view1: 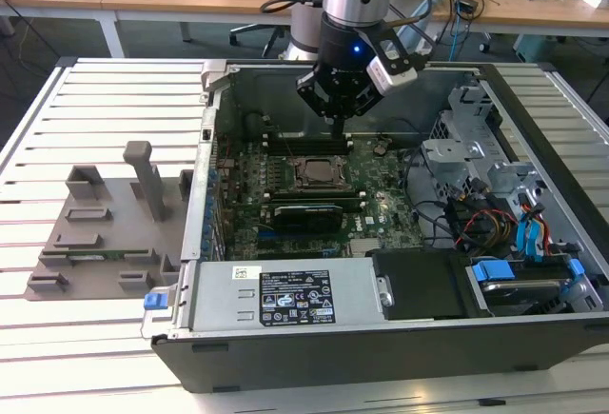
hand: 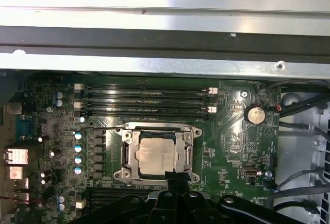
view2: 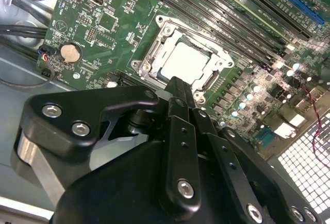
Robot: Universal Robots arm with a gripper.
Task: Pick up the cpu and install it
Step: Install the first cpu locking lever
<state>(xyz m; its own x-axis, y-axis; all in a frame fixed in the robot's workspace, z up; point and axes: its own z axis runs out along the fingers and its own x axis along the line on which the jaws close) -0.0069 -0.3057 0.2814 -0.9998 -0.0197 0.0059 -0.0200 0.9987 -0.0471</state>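
While the gripper [view1: 340, 121] hangs over the motherboard [view1: 381, 200] with fingers pressed together, holding nothing, the cpu [hand: 156, 156] lies flat in the socket [hand: 127, 154], silver top up, beside the memory slots [hand: 147, 102], just below the fingertips.

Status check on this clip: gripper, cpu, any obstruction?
Gripper above motherboard, holding nothing visible. Cpu seated in socket frame, silver top exposed. Nothing lies on the cpu.
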